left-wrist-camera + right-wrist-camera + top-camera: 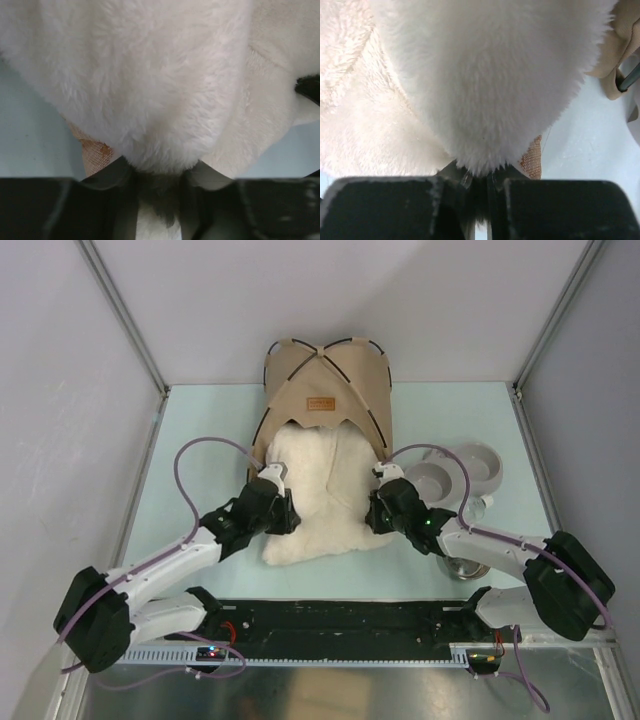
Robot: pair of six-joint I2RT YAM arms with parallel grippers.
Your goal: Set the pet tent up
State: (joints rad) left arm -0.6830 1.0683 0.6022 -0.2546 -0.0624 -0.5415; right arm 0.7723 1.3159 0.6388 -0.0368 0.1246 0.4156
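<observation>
While the left gripper (276,476) pinches the left edge of the cushion (320,510), fur bunched between its fingers (112,176), the cushion lies down the middle of the table (200,420), its far end tucked into the tent (325,375) and filling its mouth. The right gripper (384,476) is clamped on the cushion's right edge. Grey bowls (455,472) sit just right of it, with a steel bowl (462,568) closer to the near edge. The tent stands upright at mid far edge, its mouth facing the near edge and its poles (320,356) crossing on top.
</observation>
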